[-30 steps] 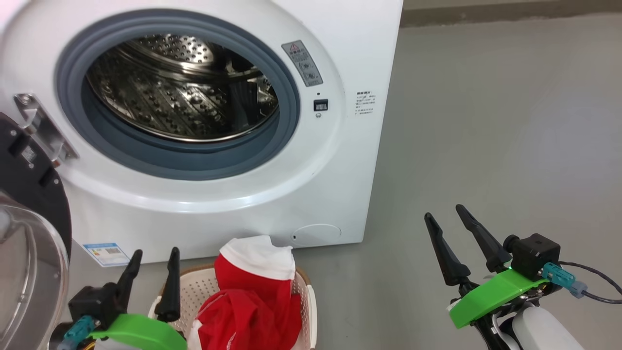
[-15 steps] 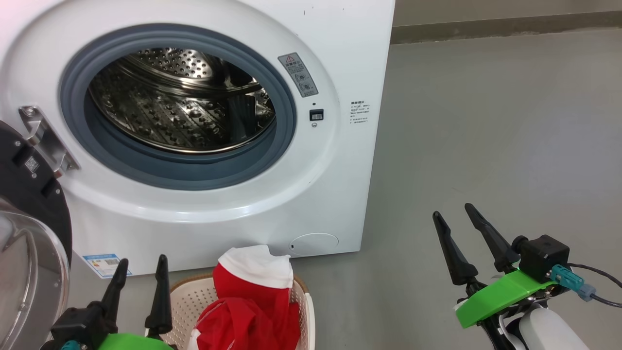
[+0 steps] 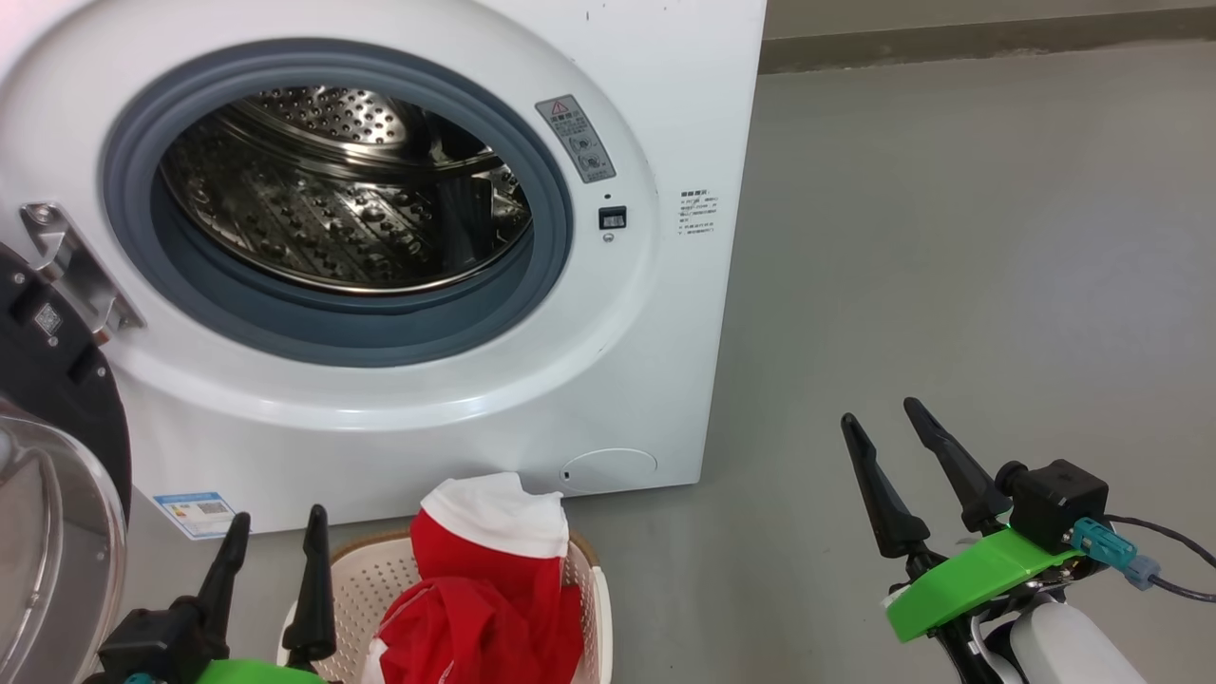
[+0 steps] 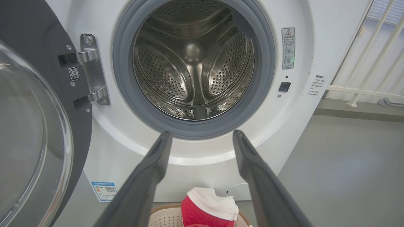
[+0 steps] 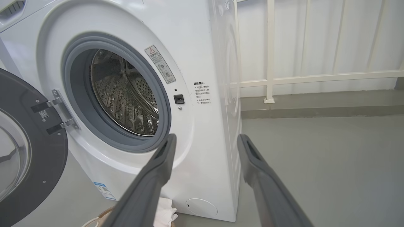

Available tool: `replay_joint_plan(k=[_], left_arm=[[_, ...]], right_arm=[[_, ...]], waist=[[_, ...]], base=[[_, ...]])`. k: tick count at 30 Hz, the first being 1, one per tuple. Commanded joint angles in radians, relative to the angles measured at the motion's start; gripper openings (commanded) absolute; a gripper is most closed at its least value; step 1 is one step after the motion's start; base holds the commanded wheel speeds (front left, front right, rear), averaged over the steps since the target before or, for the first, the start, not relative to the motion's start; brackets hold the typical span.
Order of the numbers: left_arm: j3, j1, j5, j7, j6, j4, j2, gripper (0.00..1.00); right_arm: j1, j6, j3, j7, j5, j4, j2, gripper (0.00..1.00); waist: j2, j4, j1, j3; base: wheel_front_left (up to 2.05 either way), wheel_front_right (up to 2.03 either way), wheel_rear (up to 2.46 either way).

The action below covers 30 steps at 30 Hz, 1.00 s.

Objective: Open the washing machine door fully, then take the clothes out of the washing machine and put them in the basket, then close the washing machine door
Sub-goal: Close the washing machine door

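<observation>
Door (image 3: 57, 399) hangs wide open left of the washing machine (image 3: 617, 380), red clothes (image 3: 484, 589) heaped in the basket (image 3: 370, 579) just before its front, left end effector (image 3: 275, 518) released by the basket, right end effector (image 3: 879, 410) released off the machine's right corner

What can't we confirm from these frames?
1. Head view: lower half of the basket, cut off by the bottom edge and covered by the clothes.
2. Left wrist view: far side of the washing machine door, cut off by the left edge.
3. Head view: print on the blue label, too small to read.
</observation>
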Motion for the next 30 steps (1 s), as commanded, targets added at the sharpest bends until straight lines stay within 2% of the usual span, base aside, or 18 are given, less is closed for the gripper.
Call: replay_joint_plan(k=[1, 30], left_arm=[[0.04, -0.026, -0.003, -0.012, -0.001, -0.027, 0.028, 1.0], [0.032, -0.032, -0.024, -0.011, -0.004, -0.03, 0.037, 1.0]], right_arm=[[-0.009, 0.007, 0.017, -0.006, -0.011, -0.025, -0.001, 1.0], [-0.009, 0.007, 0.016, -0.006, -0.01, -0.025, 0.001, 1.0]], waist=[[0.0, 0.0, 0.0, 0.002], [0.0, 0.003, 0.0, 0.011]], base=[[0.0, 0.0, 0.0], [-0.07, 0.07, 0.0]])
